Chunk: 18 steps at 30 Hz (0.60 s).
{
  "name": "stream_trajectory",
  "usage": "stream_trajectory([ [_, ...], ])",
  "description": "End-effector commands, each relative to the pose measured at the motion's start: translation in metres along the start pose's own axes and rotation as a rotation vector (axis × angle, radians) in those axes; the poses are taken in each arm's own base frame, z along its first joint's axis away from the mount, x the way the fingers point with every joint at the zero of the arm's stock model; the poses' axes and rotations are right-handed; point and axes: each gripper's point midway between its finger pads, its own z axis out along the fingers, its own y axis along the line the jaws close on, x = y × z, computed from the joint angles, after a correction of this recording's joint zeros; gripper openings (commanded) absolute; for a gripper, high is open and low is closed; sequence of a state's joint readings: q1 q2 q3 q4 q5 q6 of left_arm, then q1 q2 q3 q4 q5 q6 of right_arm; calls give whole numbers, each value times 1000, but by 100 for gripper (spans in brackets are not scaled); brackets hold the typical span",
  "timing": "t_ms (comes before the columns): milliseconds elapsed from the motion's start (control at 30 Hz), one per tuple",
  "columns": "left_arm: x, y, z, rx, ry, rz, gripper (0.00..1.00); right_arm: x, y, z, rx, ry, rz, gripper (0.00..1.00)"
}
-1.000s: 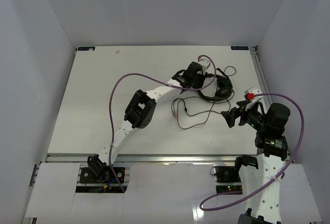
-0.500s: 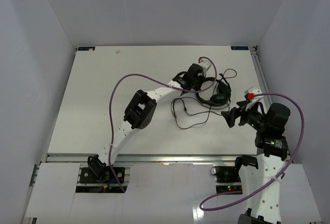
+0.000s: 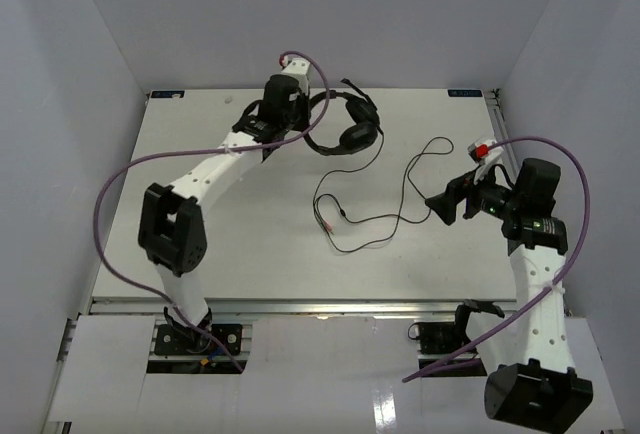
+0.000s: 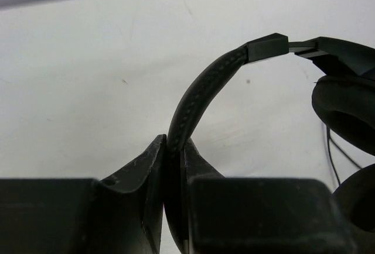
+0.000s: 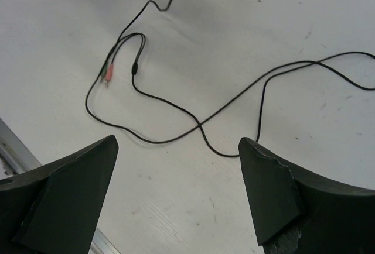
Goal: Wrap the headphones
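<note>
Near the far edge of the table [image 3: 260, 264], the headphones [image 3: 347, 126] are being pinched at the headband [image 4: 202, 87] by the left gripper [image 4: 174, 148], with open tabletop around them. Their thin cable [image 5: 199, 125] is trailing in loose loops beneath the right gripper [image 5: 177, 148], which is hovering with its fingers spread wide, well apart from the ear cups.

The white, black-jointed left arm [image 3: 205, 169] reaches far forward from its base, its elbow bent out to the left and its wrist angled right. Its black two-finger left gripper [image 4: 174, 148] is clamped tight on the thin padded band of the black headphones [image 4: 205, 84]. The white right arm [image 3: 535, 274] rises steeply, with its black two-finger right gripper [image 5: 177, 143] spread wide and pointing left and downward.
</note>
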<state>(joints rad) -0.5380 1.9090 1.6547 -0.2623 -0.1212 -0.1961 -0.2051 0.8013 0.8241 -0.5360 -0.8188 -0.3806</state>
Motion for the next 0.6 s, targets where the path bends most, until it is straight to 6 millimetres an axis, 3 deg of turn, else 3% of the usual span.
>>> stream_trajectory([
  [0, -53, -4, -81, 41, -166, 4, 0, -41, 10, 30, -86, -34, 13, 90],
  [133, -49, 17, -115, -7, -186, 3, 0, -83, 38, 59, -116, -176, 15, 90],
  [167, -55, 21, -127, -17, -204, -2, 0, -97, 42, 61, -128, -228, 33, 90],
  [200, -58, 22, -134, -16, -217, -4, 0, -95, 46, 64, -147, -221, 66, 90],
  [267, -64, 30, -151, -20, -232, -41, 0, -120, 55, 68, -225, -301, 43, 90],
  [367, -78, 32, -172, -6, -260, -85, 0, -121, 86, 76, -473, -309, 10, 90],
  [467, -88, 30, -182, 11, -269, -116, 0, -116, 128, 62, -758, -370, -100, 90],
  [567, -97, 26, -191, 26, -276, -138, 0, -111, 149, 70, -835, -415, -183, 90],
])
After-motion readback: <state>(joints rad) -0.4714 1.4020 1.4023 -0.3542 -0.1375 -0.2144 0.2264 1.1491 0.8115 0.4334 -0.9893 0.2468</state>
